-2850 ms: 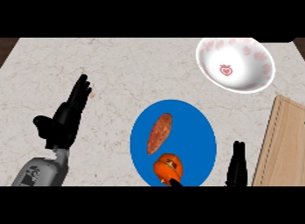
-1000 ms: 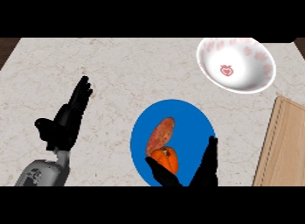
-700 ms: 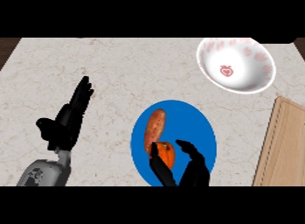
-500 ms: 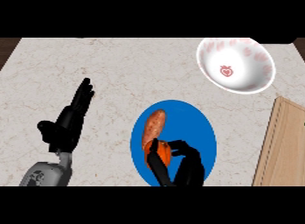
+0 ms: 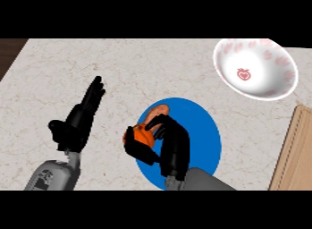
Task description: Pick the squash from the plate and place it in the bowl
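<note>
Squash (image 5: 147, 129) on plate (image 5: 204, 129); right hand (image 5: 168, 143) fingers curled round it

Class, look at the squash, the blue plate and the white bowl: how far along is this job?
Done: the right hand has reached the blue plate and curled round the orange squash. In hand: the grasp, over the plate. Left: lifting it and carrying it to the white bowl, which holds nothing. The left hand rests open.
</note>
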